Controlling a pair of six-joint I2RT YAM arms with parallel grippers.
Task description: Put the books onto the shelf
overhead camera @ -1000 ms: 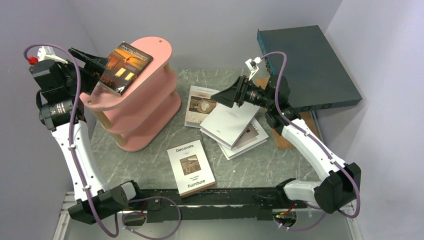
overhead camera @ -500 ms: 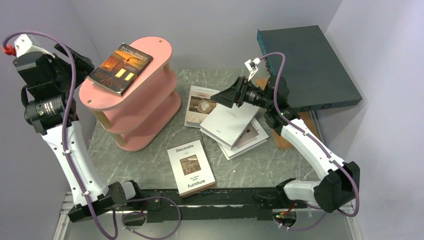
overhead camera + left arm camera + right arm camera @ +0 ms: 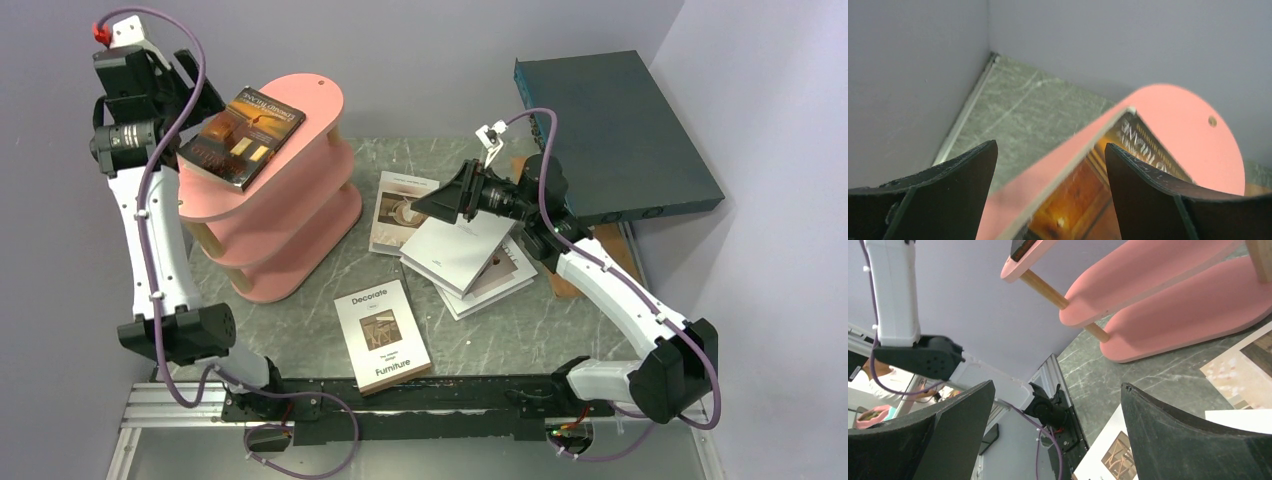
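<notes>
The left hand [image 3: 1050, 152], open and empty, sits by the rim of the salmon-pink tiered shelf [image 3: 300, 215], where the glossy orange-brown paperback [image 3: 240, 135] lies. It should pull away without nudging the book. The right hand [image 3: 1058, 390], open, hovers over the heaped white paperbacks [image 3: 462, 250] on the tabletop [image 3: 300, 330]. The lowest ones are half covered, and the shelf's lower tiers are visible.

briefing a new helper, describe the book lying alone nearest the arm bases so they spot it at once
From the salmon-pink shelf on the left of the grey table, look toward the near edge. A thick white book lies flat there, alone. Unlike the overlapping white books farther right, its cover reads "Decorate Furniture" around a small square photo.
</notes>
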